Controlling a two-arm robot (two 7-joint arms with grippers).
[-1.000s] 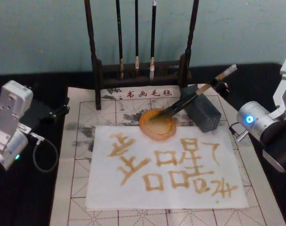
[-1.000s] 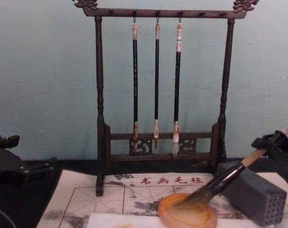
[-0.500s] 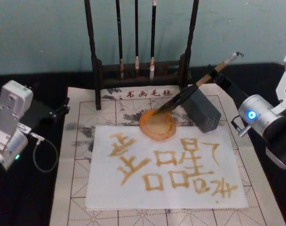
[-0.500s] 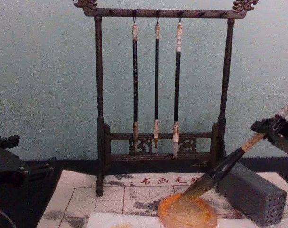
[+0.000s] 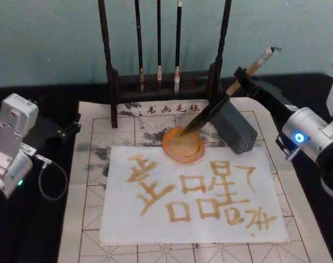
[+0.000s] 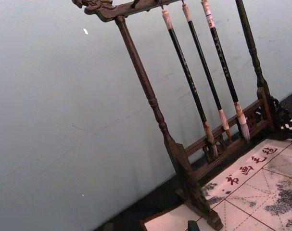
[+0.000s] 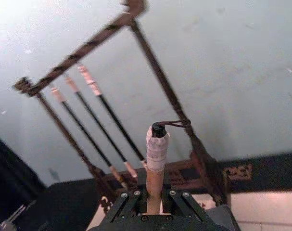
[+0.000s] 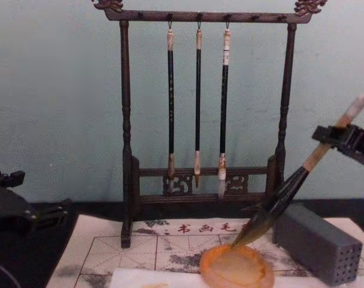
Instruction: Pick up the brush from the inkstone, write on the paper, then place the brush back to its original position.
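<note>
**Reader:** Head view first. Where is the brush, and what holds it?

**Me:** My right gripper (image 5: pixel 242 76) is clamped on the thick, pale tan wooden handle of the large calligraphy brush (image 5: pixel 214 107). The grip is up, behind and right of the round, translucent orange-amber inkstone dish (image 5: pixel 184 152). The brush's long axis slants from my grip down to the dish, with the dark pointed bristles at its far rim. A white paper sheet (image 5: pixel 155 224) bearing brown brushed characters lies just in front of the dish. A grey rectangular block with small holes (image 5: pixel 237 131) sits just right of the dish. My left gripper (image 5: pixel 67 129) is parked well to the left of the dish, so the right arm is the nearer one.

**Reader:** Left wrist view?

**Me:** A dark turned-wood rack (image 6: pixel 150 98) stands behind the dish, hung with three slim black brushes (image 6: pixel 207 72).

**Reader:** Right wrist view?

**Me:** I look along the handle. It is smooth round wood ending in a whitish wrapped cap with a dark cord loop. My black jaws are closed on either side of it.

**Reader:** Chest view?

**Me:** From the side the brush (image 8: pixel 283 189) leans steeply, with its tip low at the dish's rear rim and its cap high to the right. I cannot tell whether the bristles touch the glossy dish. Despite the characters on the sheet, I judge the writing still to come. Laying the brush back would likely mean lowering the handle rightward, toward the block, with the tip kept at the dish.
</note>
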